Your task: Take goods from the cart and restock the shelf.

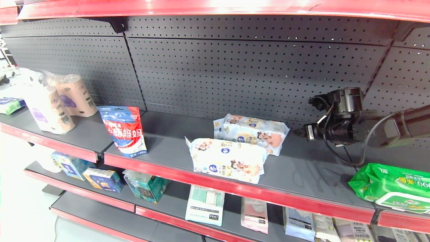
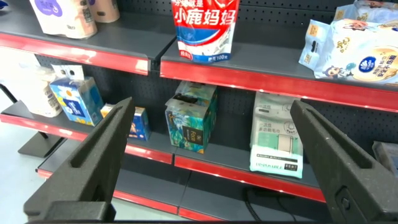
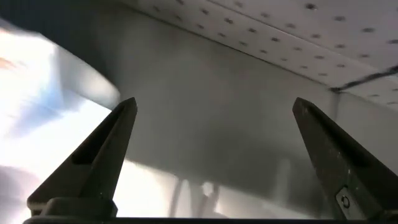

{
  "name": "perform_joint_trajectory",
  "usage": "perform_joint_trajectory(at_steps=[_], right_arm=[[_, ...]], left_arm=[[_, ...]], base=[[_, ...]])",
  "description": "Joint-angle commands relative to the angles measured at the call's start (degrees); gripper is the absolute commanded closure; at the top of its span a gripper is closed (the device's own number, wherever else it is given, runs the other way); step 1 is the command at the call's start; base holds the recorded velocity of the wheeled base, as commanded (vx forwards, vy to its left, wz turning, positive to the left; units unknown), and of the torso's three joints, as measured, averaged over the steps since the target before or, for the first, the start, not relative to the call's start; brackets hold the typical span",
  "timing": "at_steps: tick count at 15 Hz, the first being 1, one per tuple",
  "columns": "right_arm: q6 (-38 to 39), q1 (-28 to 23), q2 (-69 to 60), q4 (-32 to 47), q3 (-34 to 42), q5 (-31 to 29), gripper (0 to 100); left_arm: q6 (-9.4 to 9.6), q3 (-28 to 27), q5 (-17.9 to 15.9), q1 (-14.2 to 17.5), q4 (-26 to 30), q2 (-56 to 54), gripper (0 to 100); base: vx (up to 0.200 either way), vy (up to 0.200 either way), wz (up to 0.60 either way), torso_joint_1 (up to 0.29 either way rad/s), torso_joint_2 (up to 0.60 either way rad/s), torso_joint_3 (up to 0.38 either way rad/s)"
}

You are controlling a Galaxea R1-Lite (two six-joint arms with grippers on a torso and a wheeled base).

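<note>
Two white wipe packs with cartoon print lie on the middle shelf (image 1: 302,168) in the head view. The front wipe pack (image 1: 228,161) stands on its long side near the red front edge. The rear wipe pack (image 1: 255,132) lies behind it, and the two overlap at one corner. To their left a red-and-blue pouch (image 1: 124,131) stands upright. Farther left, two wrapped bundles of paper rolls (image 1: 50,107) stand on the neighbouring board. A green wipe pack (image 1: 393,185) lies at the right end. The right arm (image 1: 413,124) hangs over the shelf's right part, its wrist near the rear wipe pack.

In the left wrist view, the left gripper (image 2: 211,104) is spread wide with nothing between its fingers. It is held out in front of the lower shelves. Beyond it a dark green tissue box (image 2: 191,115) and a white flat pack (image 2: 278,140) stand on the board below. Blue packs (image 2: 74,99) sit farther along.

In the right wrist view, the right gripper (image 3: 214,102) is likewise spread and holds nothing. It hovers low over the grey shelf board, facing the perforated back wall (image 3: 280,31). A blurred pale shape (image 3: 37,112) lies at one side; what it is cannot be told.
</note>
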Motion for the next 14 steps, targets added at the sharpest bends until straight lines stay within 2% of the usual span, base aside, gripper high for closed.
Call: perform_joint_trajectory(at_steps=[1, 14], right_arm=[[0.58, 1.79, 1.61, 0.01, -0.63, -0.67, 0], [1.28, 6.1, 3.28, -0.17, -4.32, -0.67, 0]], left_arm=[[-0.01, 0.0, 0.01, 0.04, 0.02, 0.06, 0], [-0.01, 0.0, 0.01, 0.04, 0.02, -0.03, 0]], base=[[0.0, 0.0, 0.0, 0.0, 0.0, 0.0], [0.0, 0.0, 0.0, 0.0, 0.0, 0.0]])
